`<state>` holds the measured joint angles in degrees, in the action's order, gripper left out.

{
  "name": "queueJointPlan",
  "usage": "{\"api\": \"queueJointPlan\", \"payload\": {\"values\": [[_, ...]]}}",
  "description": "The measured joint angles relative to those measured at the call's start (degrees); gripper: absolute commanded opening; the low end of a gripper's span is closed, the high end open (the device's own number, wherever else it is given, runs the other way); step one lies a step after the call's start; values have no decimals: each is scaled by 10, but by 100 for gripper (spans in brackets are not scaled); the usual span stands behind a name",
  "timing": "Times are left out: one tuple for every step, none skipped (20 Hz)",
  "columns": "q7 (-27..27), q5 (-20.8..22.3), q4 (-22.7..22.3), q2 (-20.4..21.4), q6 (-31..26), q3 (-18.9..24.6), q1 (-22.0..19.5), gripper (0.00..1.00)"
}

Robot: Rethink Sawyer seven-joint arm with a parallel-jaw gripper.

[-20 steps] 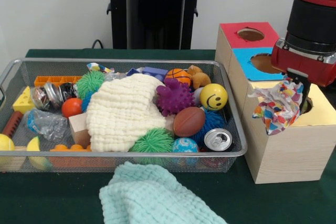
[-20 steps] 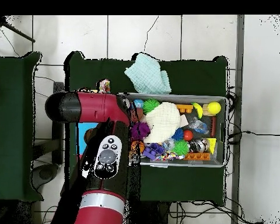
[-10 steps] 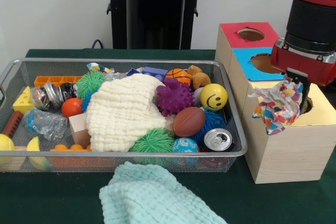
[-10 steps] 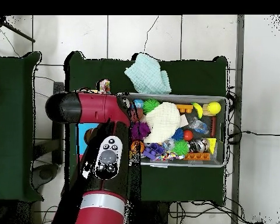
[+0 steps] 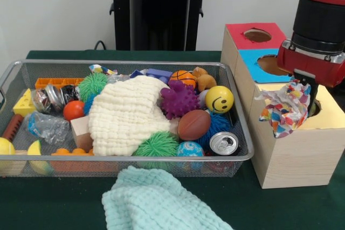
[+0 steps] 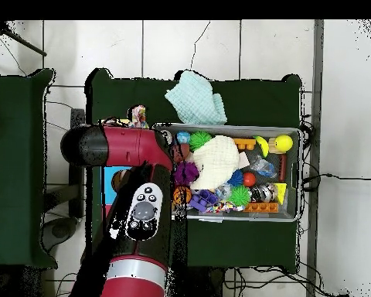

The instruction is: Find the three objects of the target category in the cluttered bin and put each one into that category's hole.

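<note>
**One patterned wrapper hangs at the yellow hole**

One gripper (image 5: 305, 91) stands over the yellow top of the wooden sorting box (image 5: 294, 154), and a crumpled wrapper with coloured patches (image 5: 284, 109) hangs at its tip, draping down the box's front edge. The wrapper and the arm's red housing partly cover the fingers, which are clenched on the wrapper. Just behind the fingers, on the side away from the bin, lies the yellow hole (image 5: 316, 107), half covered by the arm. Farther back along the box top sit the blue hole (image 5: 272, 64) and, beyond it, the red hole (image 5: 257, 35).

Off to the wrapper's side of the fingers, well apart from them, is the wire bin (image 5: 245, 133). A cream waffle cloth (image 5: 127, 114) is heaped in its middle. Nearest the fingers in the bin are a yellow smiley ball (image 5: 219, 99), a small brown football (image 5: 194, 124) and a drinks can (image 5: 223, 143) lying with its pull-tab end outward; no brand shows. A purple spiky ball (image 5: 178, 99) rests beside the cream cloth.

Outside the bin, on the green table (image 5: 285, 208), lies a pale mint waffle cloth (image 5: 156, 200).

In the overhead view the arm (image 6: 134, 201) covers the box; the patterned wrapper peeks out past its end. No writing can be read anywhere.
</note>
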<state>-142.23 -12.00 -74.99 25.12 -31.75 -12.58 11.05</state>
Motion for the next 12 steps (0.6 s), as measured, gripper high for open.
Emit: {"api": "queueJointPlan", "payload": {"values": [[0,0,-1,0,1,0,0,0],[0,0,-1,1,1,1,0,0],[0,0,-2,1,1,1,-1,0],[0,0,-2,1,1,2,-1,0],[0,0,-2,2,1,2,-2,0],[0,0,-3,2,1,3,-3,0],[0,0,-3,2,1,4,-3,0],[0,0,-5,3,1,6,-5,0],[0,0,-7,5,1,8,-7,0],[0,0,-10,7,2,10,-9,0],[0,0,-12,8,2,11,-10,0],[0,0,-15,10,2,13,-12,0]]}}
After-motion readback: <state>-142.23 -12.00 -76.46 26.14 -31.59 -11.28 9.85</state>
